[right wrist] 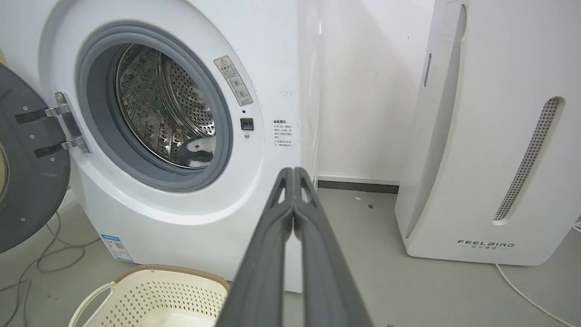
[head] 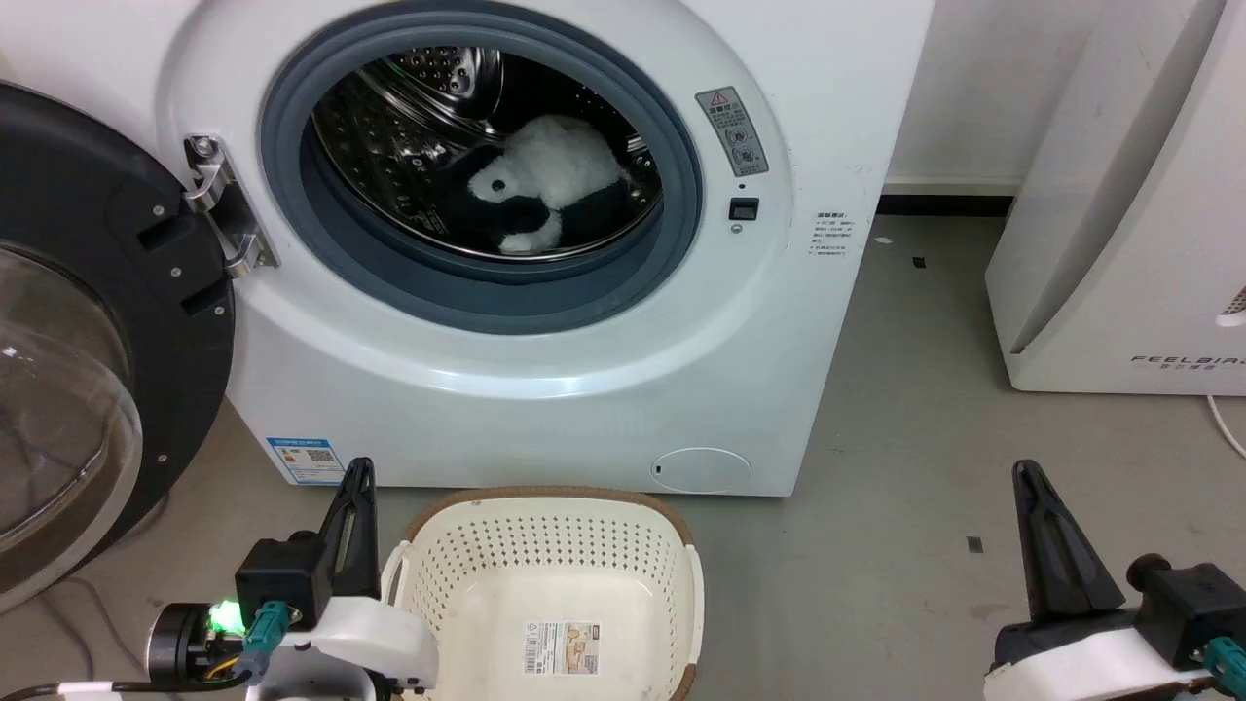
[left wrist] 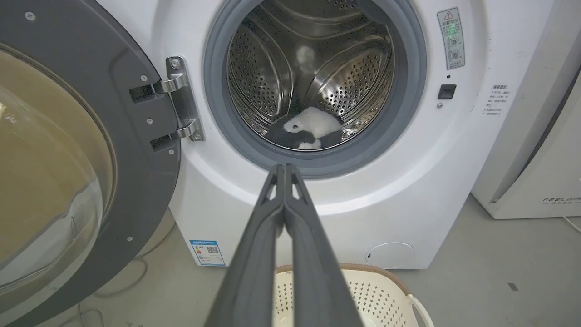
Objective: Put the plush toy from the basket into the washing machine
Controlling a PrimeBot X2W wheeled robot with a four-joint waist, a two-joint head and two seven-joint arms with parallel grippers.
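Note:
The black-and-white plush toy [head: 545, 185] lies inside the steel drum of the washing machine [head: 604, 389], whose black-rimmed glass door [head: 88, 321] hangs open to the left. In the left wrist view the toy [left wrist: 306, 131] rests low in the drum, and a bit of it [right wrist: 197, 152] shows in the right wrist view. The cream basket [head: 672, 565] stands on the floor before the washer, holding nothing but a paper label. My left gripper [head: 360, 472] is shut and empty beside the basket's left rim. My right gripper [head: 1024, 475] is shut and empty at the lower right.
A white FEELBIRD appliance [head: 1119, 214] stands to the right of the washer against the wall. Grey floor [head: 915, 467] lies between them. Cables [right wrist: 41, 259] trail on the floor under the open door.

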